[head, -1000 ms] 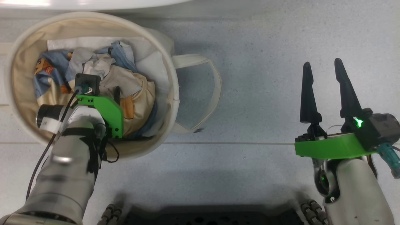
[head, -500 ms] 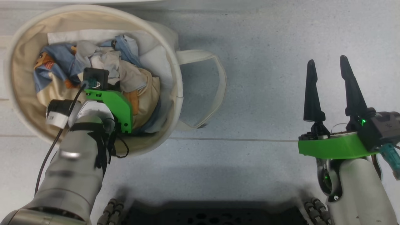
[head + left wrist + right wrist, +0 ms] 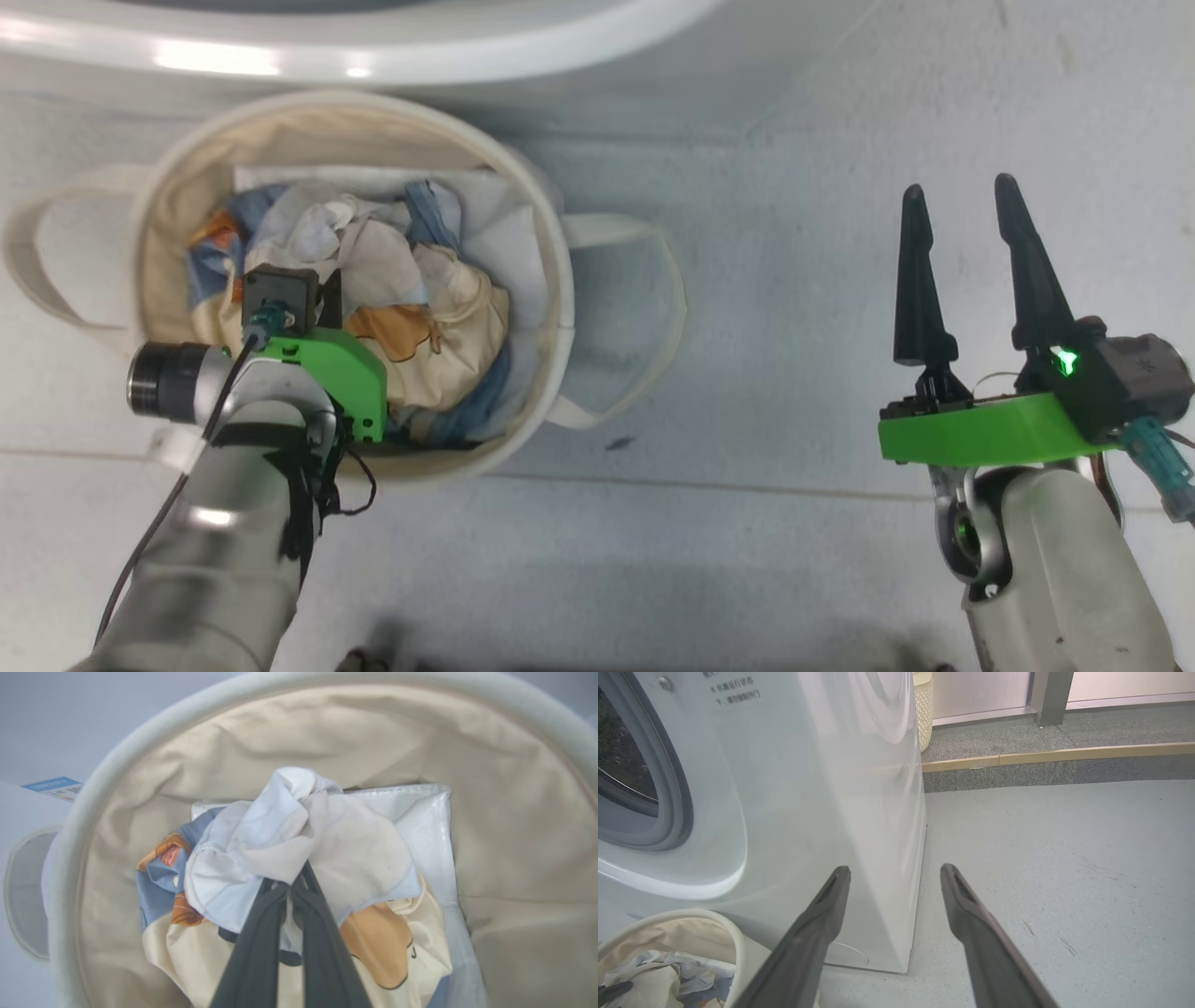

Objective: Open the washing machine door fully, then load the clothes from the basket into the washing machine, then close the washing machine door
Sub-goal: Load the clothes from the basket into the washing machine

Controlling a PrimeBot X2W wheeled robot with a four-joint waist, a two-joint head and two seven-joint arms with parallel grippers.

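The left tool (image 3: 293, 884), clamped on the bunched clothes (image 3: 299, 830) mid-frame, should lift straight and slowly clear of the basket (image 3: 88, 812) rim; the right tool (image 3: 961, 191) gapes open

left hand (image 3: 294, 890) tips under clothes (image 3: 336, 849), basket (image 3: 86, 807) cropped

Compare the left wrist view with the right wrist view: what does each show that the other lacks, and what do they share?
Left wrist view: the left claw shut on a pale fold of the clothes, with a flat white sheet beneath them. Right wrist view: the right claw open, pointing at the floor beside the washing machine, whose grey gasket rings the drum. Shared: the basket with the clothes inside it; the right wrist view catches them in its lower left corner.
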